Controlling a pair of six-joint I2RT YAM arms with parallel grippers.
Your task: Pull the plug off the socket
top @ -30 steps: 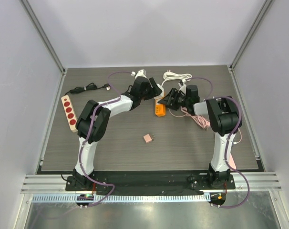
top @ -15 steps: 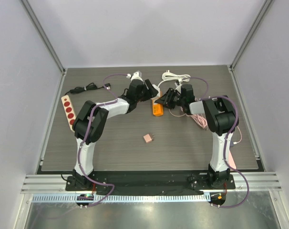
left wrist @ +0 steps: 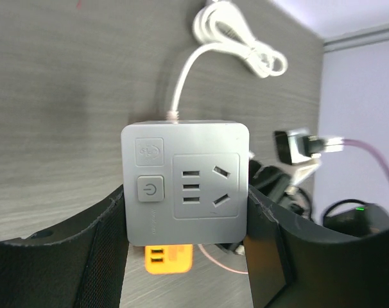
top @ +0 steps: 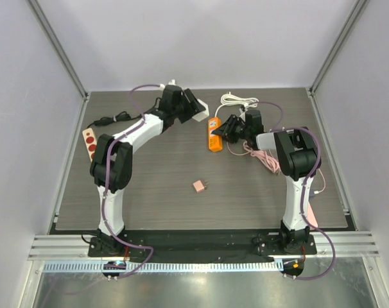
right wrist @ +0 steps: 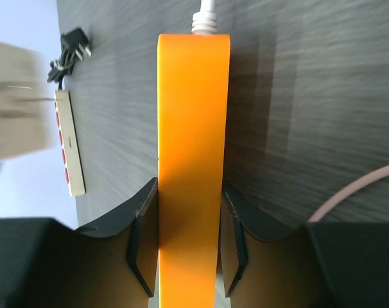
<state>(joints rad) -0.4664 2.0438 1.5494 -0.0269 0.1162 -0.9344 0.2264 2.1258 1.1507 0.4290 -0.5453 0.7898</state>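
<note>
My left gripper (top: 193, 112) is shut on a grey cube plug adapter (top: 199, 115) and holds it up and to the left of the orange socket strip (top: 214, 135), with a gap between them. In the left wrist view the cube (left wrist: 185, 183) sits between my fingers (left wrist: 104, 247), with the orange strip (left wrist: 169, 258) showing below it. My right gripper (top: 224, 130) is shut on the orange strip. In the right wrist view the strip (right wrist: 193, 128) runs between the pads (right wrist: 142, 244), and a white cord (right wrist: 206, 16) leaves its far end.
A coiled white cable (top: 239, 101) lies at the back and a pink cable (top: 266, 160) beside the right arm. A small pink adapter (top: 199, 186) lies mid-table. A beige strip with red sockets (top: 90, 142) and a black cord (top: 114, 119) lie far left.
My left gripper has moved back and to the left with the grey cube, which has come away from the orange strip. The right gripper has closed on the strip, which has shifted slightly.
</note>
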